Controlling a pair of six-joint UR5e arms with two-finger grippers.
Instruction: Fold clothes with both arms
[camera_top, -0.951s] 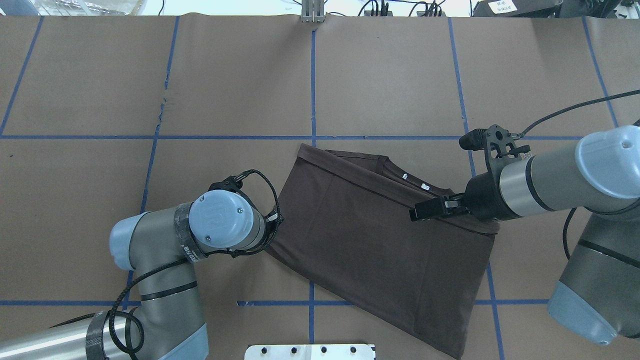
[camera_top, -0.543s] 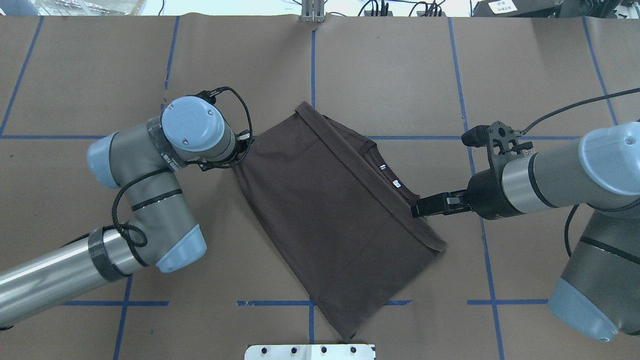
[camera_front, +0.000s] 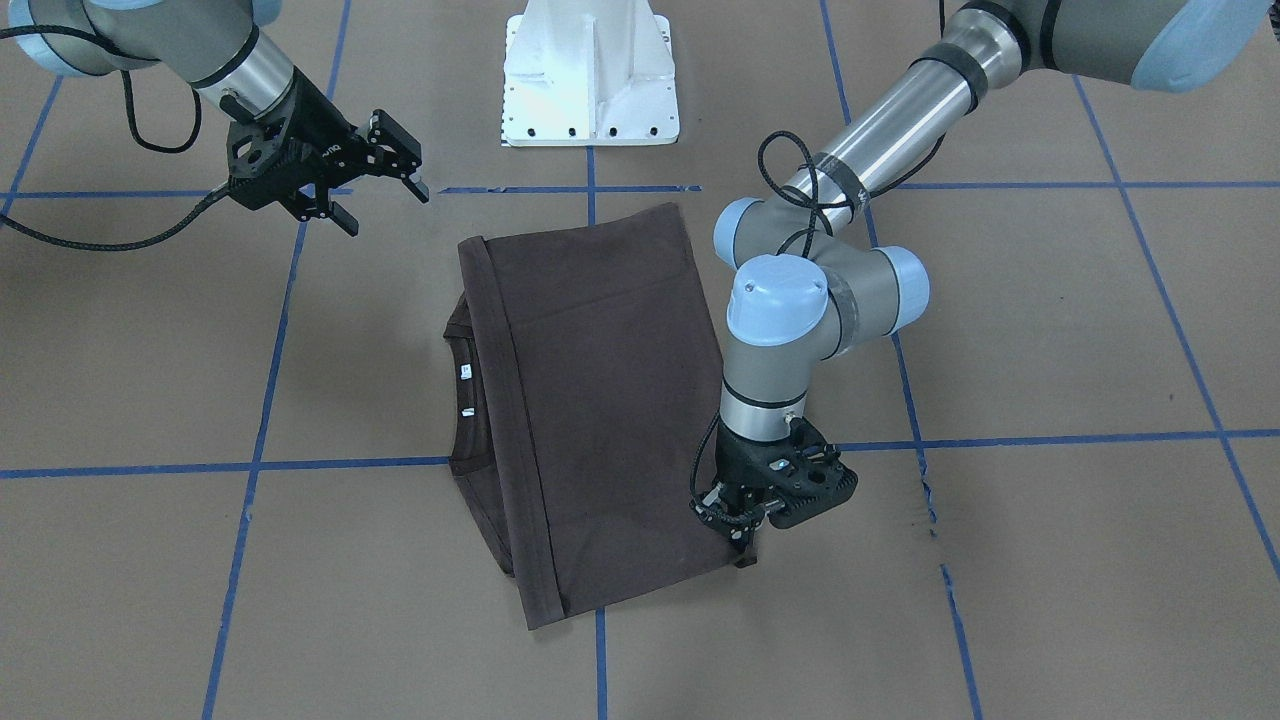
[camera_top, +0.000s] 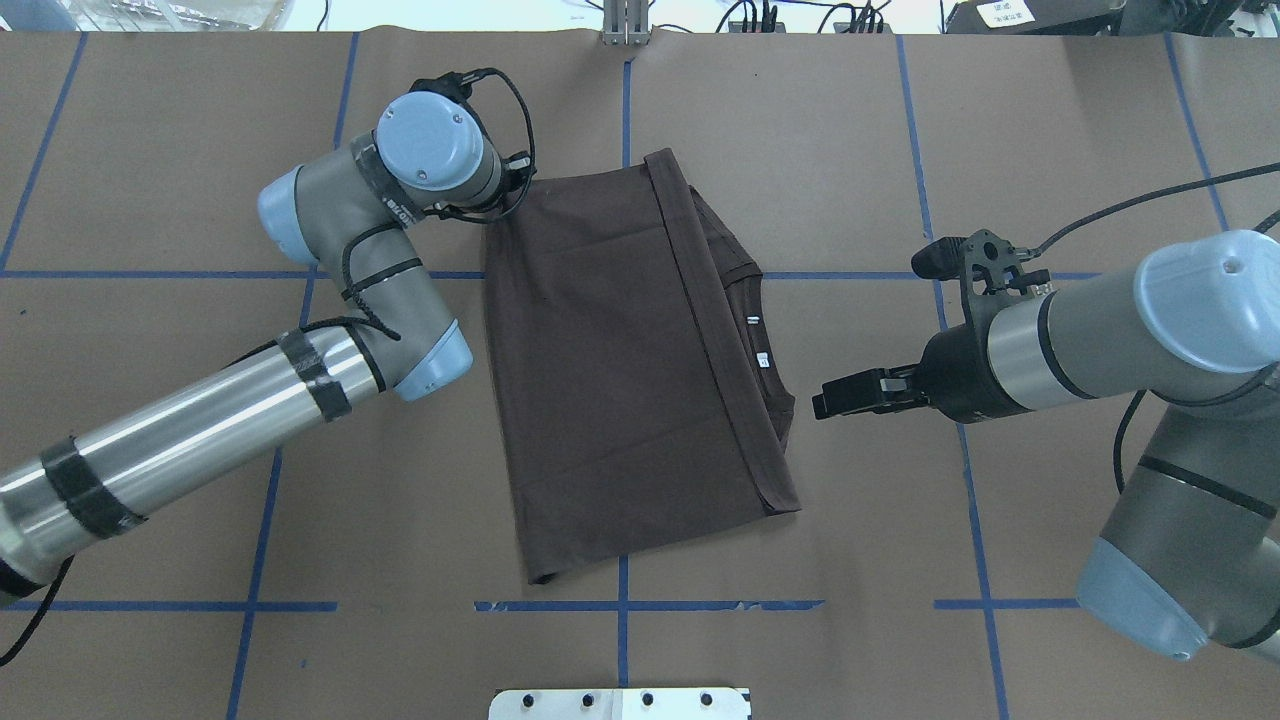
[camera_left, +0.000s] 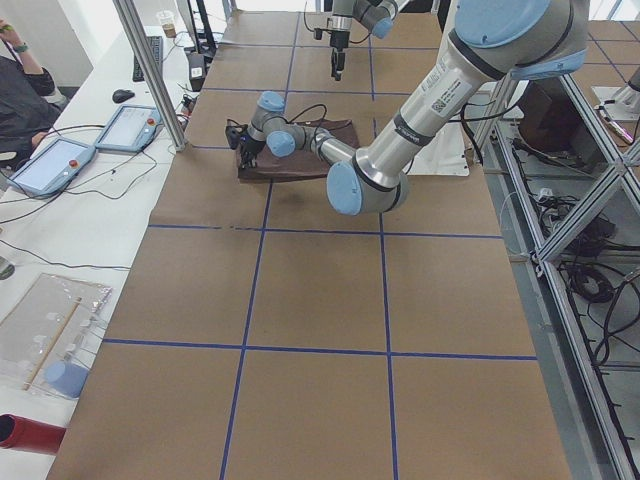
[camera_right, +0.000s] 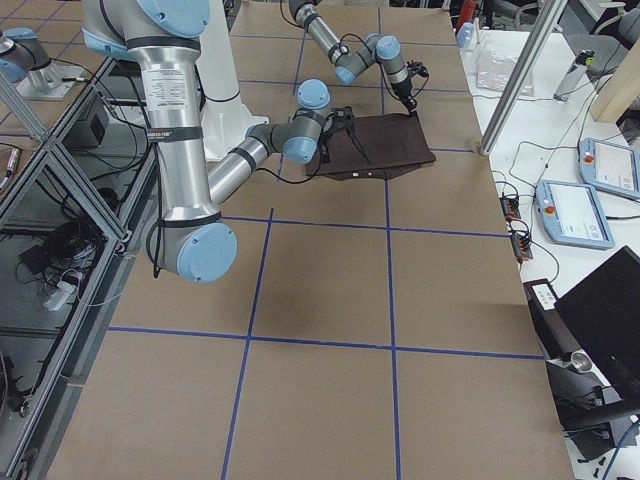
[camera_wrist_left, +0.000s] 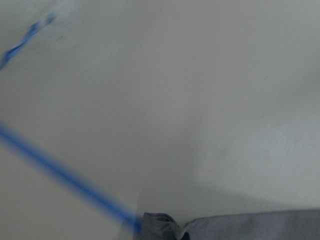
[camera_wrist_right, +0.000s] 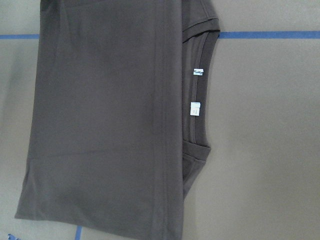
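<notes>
On the brown paper-covered table (camera_top: 900, 150), our dark brown short-sleeved T-shirt (camera_top: 620, 380) lies folded flat. Our black left gripper (camera_front: 745, 548) pinches its far corner, squaring it; our black right gripper (camera_front: 385, 208) hangs spread, empty. Next, we judge: release, then fold crosswise.

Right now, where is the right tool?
In the overhead view, the right tool is on the right side of the table, open and apart from the T-shirt, with its tips pointing at the collar.
</notes>
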